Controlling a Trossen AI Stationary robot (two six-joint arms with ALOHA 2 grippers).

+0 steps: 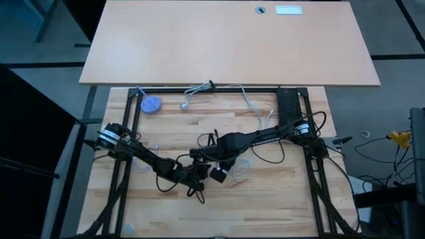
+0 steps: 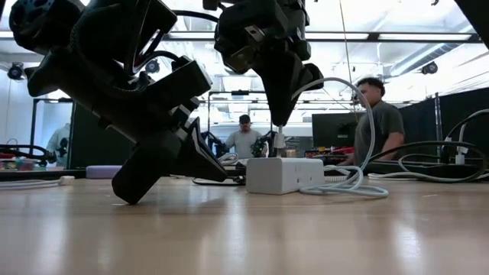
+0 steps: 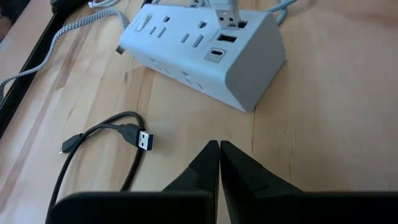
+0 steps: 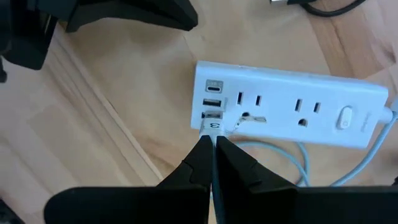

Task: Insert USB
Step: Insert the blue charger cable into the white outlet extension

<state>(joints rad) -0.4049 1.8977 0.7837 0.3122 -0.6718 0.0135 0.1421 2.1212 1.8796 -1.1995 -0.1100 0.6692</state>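
The left gripper (image 3: 219,151) sat clenched and empty on the wood, a loose black USB cable (image 3: 127,134) just beside its tips, while beyond it the right gripper (image 4: 212,144) pinched a silver USB plug (image 4: 213,119) at the white power strip (image 4: 292,106)

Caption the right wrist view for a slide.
Right gripper holds a silver USB plug at a USB port of the white power strip on the wooden table.
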